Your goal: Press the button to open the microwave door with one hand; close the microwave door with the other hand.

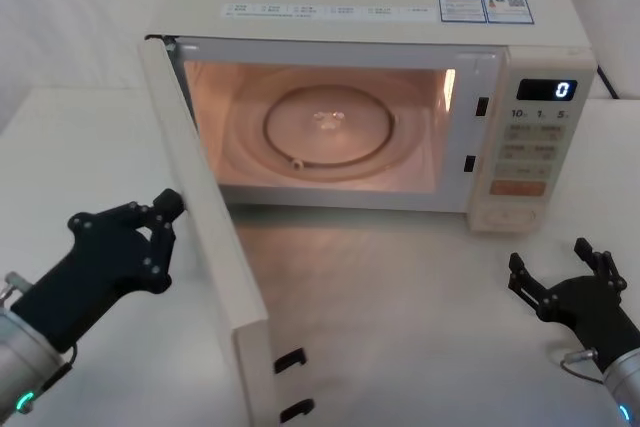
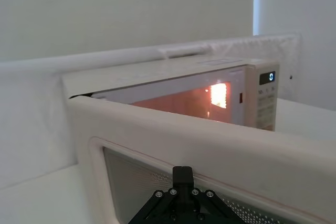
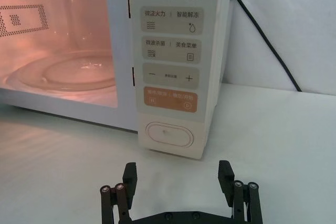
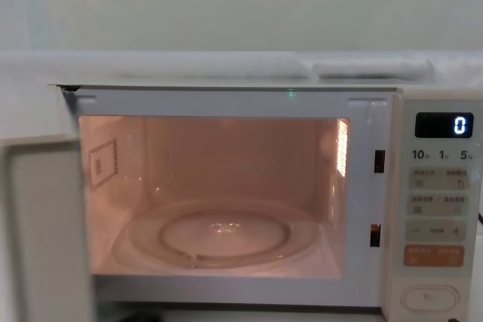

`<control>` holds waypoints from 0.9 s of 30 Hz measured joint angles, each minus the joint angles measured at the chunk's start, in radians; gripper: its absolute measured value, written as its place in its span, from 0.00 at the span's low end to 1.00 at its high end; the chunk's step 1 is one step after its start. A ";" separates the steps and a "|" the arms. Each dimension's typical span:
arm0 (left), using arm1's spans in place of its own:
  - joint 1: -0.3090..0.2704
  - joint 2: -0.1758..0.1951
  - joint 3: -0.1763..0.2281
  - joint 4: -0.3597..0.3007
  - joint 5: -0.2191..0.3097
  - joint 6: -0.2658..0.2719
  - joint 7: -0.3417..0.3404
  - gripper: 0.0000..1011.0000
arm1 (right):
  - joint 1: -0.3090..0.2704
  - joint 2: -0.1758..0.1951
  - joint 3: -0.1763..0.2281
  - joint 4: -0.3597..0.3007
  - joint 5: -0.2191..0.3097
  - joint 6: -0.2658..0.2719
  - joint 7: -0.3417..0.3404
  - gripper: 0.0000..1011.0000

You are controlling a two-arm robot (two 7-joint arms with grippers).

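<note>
A lit oven cavity glows orange, with a round glass turntable (image 1: pixel 329 128) lying flat on its floor. A perforated vent patch (image 4: pixel 103 162) sits on one inner side wall. The black digital display (image 1: pixel 546 89) reads 0. Below it sits an orange rectangular key (image 3: pixel 170 99). Printed labels (image 1: pixel 486 7) lie on the cream top. The white worktop (image 1: pixel 400 307) carries the oven, and a black cable (image 3: pixel 265 44) runs down behind it.

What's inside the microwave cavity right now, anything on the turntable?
With the microwave door swung open, the lit cavity shows a glass turntable with nothing on it, plus a perforated vent on its left wall. The near floor edge is hidden behind the door frame.
</note>
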 joint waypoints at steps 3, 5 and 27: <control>-0.012 0.002 0.014 0.004 0.002 0.001 0.001 0.00 | 0.000 0.000 0.000 0.000 0.000 0.000 0.000 0.99; -0.024 0.005 0.029 0.007 0.007 0.002 0.002 0.00 | 0.000 0.000 0.000 0.000 0.000 0.000 0.000 0.99; -0.191 -0.009 0.173 0.051 0.108 0.036 0.033 0.00 | 0.000 0.000 0.000 0.000 0.000 0.000 0.000 0.99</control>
